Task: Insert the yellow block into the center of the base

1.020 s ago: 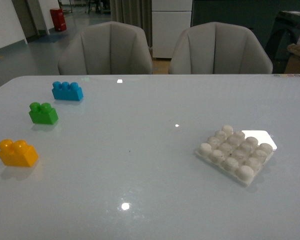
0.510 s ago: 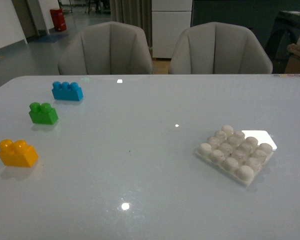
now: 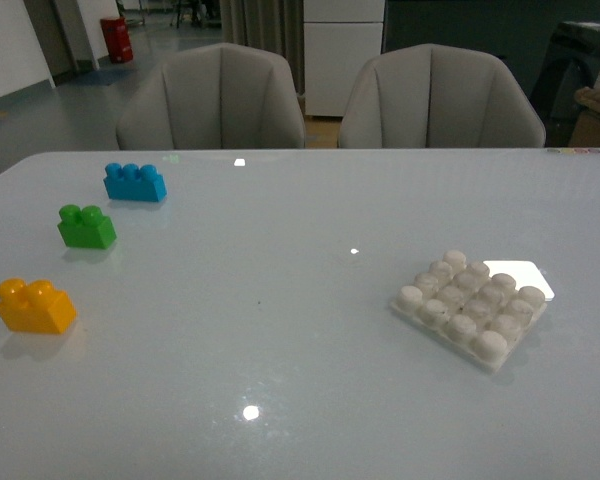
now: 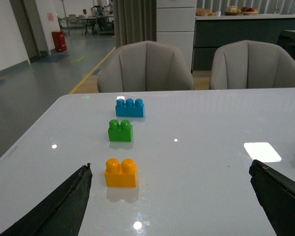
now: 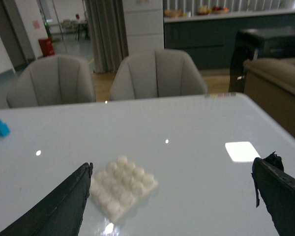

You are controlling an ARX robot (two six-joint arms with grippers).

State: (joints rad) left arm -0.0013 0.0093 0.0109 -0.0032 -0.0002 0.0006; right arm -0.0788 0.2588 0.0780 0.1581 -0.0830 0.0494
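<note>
Base (image 3: 470, 308) lies studs-up on the robot's right. Left gripper (image 4: 169, 167) hangs wide open, empty (right gripper (image 5: 172, 164) likewise). Well apart, far left, sits the yellow block (image 3: 36, 306); approach it squarely from above, pinching flat sides below the studs.

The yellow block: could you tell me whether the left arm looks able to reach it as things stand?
Probably yes. The yellow block sits alone on the table, apart from the green brick beyond it, and the left gripper is open with nothing between them.
</note>
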